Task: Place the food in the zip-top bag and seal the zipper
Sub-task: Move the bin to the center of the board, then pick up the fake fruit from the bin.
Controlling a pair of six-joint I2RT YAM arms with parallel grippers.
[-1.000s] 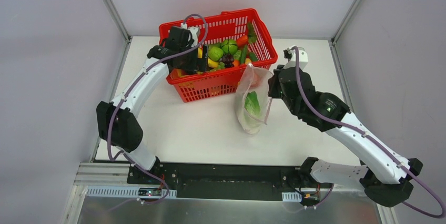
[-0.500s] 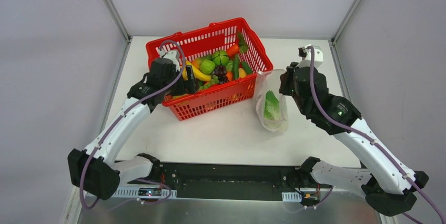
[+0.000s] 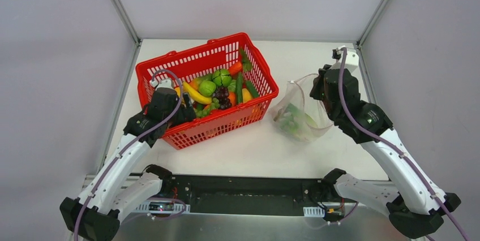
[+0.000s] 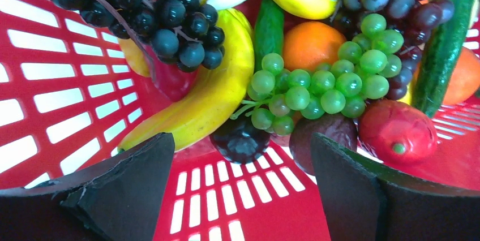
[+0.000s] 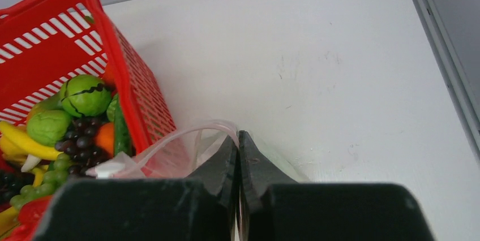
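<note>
Loading step: right gripper (image 5: 238,150) pinches the zip-top bag (image 3: 283,113) at centre right; left gripper (image 4: 240,150), spread wide over food (image 4: 317,80) in the basket (image 3: 170,63), should next close on the banana (image 4: 209,94).

Glossy plastic food (image 4: 317,82), clear crinkly zip-top bag (image 3: 297,119)

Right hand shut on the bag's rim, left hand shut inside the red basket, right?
No. The left hand is open, spread wide inside the red basket, as the left wrist view shows. The right hand is shut on the rim of the zip-top bag.
</note>
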